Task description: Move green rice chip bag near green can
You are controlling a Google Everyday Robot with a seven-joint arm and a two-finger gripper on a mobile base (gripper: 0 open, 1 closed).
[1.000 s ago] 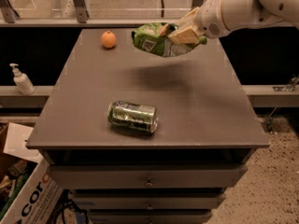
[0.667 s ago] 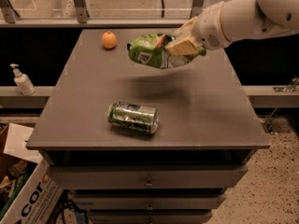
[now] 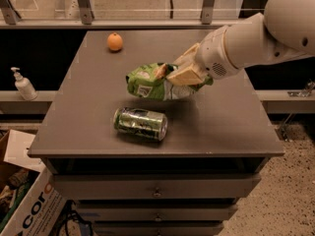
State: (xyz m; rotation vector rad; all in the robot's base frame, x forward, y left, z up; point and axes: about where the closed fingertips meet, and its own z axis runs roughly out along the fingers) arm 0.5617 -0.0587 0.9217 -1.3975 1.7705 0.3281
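The green rice chip bag (image 3: 150,81) is a wrinkly light-green foil bag, held just above the grey table (image 3: 221,127), a little behind the green can. My gripper (image 3: 178,74) comes in from the right on a white arm and is shut on the bag's right end. The green can (image 3: 141,124) lies on its side near the table's front middle, shiny green and silver, a short gap in front of the bag.
A small orange fruit (image 3: 114,42) sits at the table's back left. A white pump bottle (image 3: 22,84) stands on a ledge to the left. A cardboard box (image 3: 24,200) is on the floor at lower left. Drawers are under the table top.
My gripper has carried the bag from the back of the table down and toward the front, closer to the can. The can and the orange have not moved.
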